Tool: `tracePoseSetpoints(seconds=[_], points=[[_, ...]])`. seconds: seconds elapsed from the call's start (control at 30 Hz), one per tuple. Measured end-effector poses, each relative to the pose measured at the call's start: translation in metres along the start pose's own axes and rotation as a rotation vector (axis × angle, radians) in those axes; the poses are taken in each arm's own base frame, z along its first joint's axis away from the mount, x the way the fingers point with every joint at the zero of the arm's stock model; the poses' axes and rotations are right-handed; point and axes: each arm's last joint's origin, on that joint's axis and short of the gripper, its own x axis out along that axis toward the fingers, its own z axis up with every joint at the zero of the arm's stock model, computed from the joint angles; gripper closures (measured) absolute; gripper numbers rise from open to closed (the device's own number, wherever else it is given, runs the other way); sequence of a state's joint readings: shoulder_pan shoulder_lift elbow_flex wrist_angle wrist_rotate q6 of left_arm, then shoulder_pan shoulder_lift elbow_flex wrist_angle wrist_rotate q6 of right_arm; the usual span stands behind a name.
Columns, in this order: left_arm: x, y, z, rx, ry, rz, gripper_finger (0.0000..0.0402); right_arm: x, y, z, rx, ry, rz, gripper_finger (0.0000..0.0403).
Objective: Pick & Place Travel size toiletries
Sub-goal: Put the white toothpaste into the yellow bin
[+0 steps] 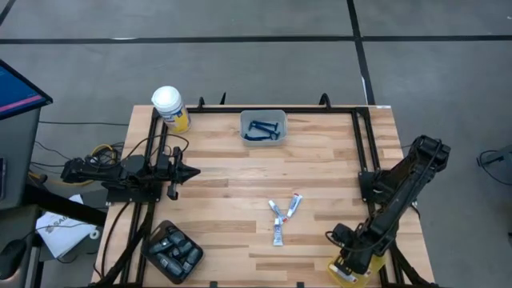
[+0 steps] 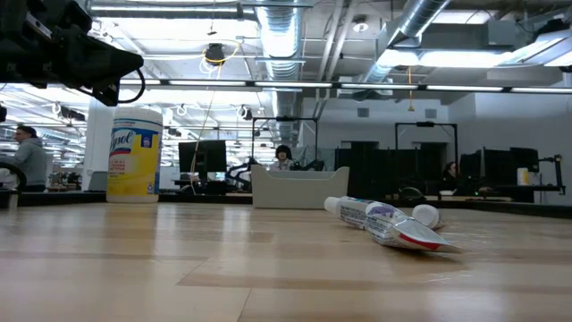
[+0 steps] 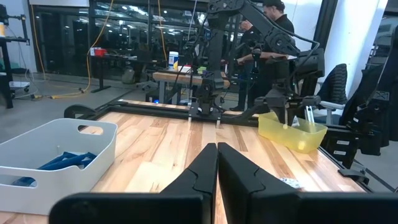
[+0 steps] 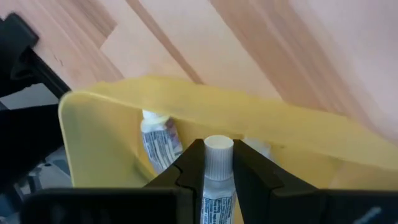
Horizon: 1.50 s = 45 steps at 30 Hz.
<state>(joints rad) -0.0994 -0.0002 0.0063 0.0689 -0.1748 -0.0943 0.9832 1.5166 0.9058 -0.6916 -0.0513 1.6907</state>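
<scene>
Pale wooden counter (image 1: 240,168) carries three sorting bins. Over the yellow bin (image 4: 261,118) at its near right corner, the right claw (image 4: 217,163) pinches a white tube (image 4: 217,162) above two tubes (image 4: 157,140) already inside. Three tubes (image 1: 282,216) remain mid-counter, so I judge the sorting under halfway. Razors (image 1: 264,129) lie in the white bin (image 1: 263,116). Left claw (image 3: 217,155), pressed together, waits at the left edge.

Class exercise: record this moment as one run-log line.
right end effector: shut on tube, over yellow bin | left end effector: shut, idle | tubes on table
</scene>
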Motion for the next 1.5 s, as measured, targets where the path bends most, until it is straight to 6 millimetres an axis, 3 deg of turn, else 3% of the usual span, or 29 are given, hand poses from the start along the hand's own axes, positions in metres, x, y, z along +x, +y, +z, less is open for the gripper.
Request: tracePoseSetpoints(seconds=[0.37,0.63,0.8,0.97,1.13,1.3,1.5], points=[[0.0,0.0,0.0,0.0,0.0,0.0,0.0394,0.0,0.0,0.001,-0.03,-0.004,-0.005,0.0318],[0.0,0.0,0.0,0.0,0.0,0.0,0.0394,-0.002,0.003,0.001,-0.054,-0.002,0.041,0.0233],[0.0,0.0,0.0,0.0,0.0,0.0,0.0394,-0.025,0.006,0.01,-0.08,-0.031,0.129,0.0178],[0.0,0.0,0.0,0.0,0.0,0.0,0.0394,-0.057,-0.004,0.043,-0.129,-0.118,0.186,0.0165],[0.0,0.0,0.0,0.0,0.0,0.0,0.0394,-0.077,-0.016,0.086,-0.337,-0.243,0.185,0.0175],[0.0,0.0,0.0,0.0,0.0,0.0,0.0394,-0.081,-0.029,0.132,-0.563,-0.336,0.099,0.0185],[0.0,0.0,0.0,0.0,0.0,0.0,0.0394,-0.066,-0.038,0.177,-0.843,-0.368,-0.026,0.0175]])
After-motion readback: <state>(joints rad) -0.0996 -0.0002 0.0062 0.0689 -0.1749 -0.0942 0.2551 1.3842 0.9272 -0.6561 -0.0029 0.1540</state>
